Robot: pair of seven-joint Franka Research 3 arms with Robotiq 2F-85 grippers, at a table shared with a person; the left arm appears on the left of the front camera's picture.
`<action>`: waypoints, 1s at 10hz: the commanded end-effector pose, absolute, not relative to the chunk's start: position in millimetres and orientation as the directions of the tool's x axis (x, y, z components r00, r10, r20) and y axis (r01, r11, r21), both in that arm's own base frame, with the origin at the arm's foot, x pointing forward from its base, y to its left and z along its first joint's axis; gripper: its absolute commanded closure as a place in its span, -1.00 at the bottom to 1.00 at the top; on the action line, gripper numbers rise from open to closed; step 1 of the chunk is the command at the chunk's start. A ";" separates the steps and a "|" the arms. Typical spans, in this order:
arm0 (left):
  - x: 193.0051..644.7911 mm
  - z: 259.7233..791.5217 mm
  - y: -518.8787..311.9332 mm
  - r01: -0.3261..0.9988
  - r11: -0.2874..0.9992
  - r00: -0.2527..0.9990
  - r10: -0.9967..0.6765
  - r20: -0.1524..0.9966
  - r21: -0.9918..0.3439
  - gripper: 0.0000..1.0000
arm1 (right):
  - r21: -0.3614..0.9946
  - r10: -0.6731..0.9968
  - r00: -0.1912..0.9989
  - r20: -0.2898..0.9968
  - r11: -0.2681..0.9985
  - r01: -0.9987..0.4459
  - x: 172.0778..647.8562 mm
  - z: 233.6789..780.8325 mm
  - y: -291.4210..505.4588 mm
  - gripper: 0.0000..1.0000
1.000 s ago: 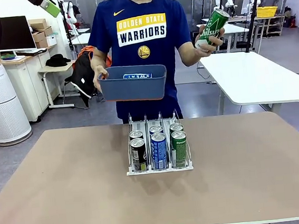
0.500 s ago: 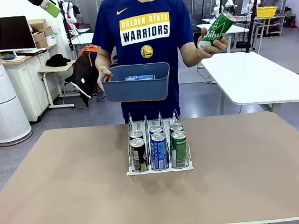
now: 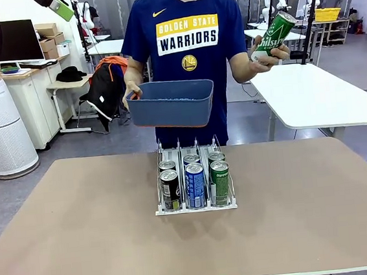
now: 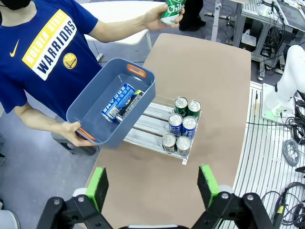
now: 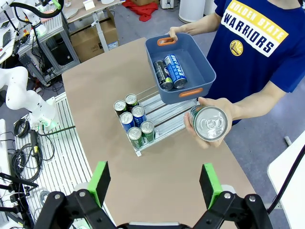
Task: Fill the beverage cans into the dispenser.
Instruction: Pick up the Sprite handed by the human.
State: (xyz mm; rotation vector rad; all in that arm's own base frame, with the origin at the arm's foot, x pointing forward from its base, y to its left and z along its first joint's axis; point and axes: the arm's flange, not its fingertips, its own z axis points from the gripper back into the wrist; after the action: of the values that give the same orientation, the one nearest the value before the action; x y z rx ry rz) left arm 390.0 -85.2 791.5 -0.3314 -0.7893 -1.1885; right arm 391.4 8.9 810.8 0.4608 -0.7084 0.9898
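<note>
The left claw (image 4: 152, 183) and right claw (image 5: 155, 183) are wide open and empty. Six cans (image 3: 194, 175) stand in the white rack (image 3: 195, 208) mid-desk (image 3: 83, 238). At the far side a person holds a blue tub (image 3: 171, 106) containing two more cans (image 4: 121, 101), and a green can (image 3: 274, 34) raised to the right.

Dispenser (image 3: 195, 208) centred on table (image 3: 83, 238), six cans (image 3: 195, 185) at near end.
Tub (image 3: 172, 109) behind, two cans (image 4: 119, 102) inside; another can (image 3: 274, 34) far right.
</note>
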 end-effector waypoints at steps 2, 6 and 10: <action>389.7 790.3 -85.7 0.918 0.363 0.153 -0.699 0.699 0.161 -1.00 | 0.045 0.588 0.366 0.722 0.488 -0.872 390.7 810.7 9.1 -1.00; 389.7 790.3 -85.7 0.918 0.363 0.153 -0.699 0.699 0.161 -1.00 | -0.023 0.656 0.348 0.669 0.487 -0.873 397.7 800.4 20.9 -1.00; 389.7 790.3 -85.7 0.918 0.363 0.153 -0.699 0.699 0.161 -1.00 | -0.067 0.724 0.375 0.579 0.501 -0.863 432.0 793.6 32.2 -1.00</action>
State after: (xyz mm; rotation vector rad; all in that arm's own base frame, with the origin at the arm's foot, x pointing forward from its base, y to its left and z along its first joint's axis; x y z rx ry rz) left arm 390.0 -85.3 791.4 -0.3314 -0.7892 -1.1886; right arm 426.4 27.5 792.6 0.2964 -0.6008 1.0279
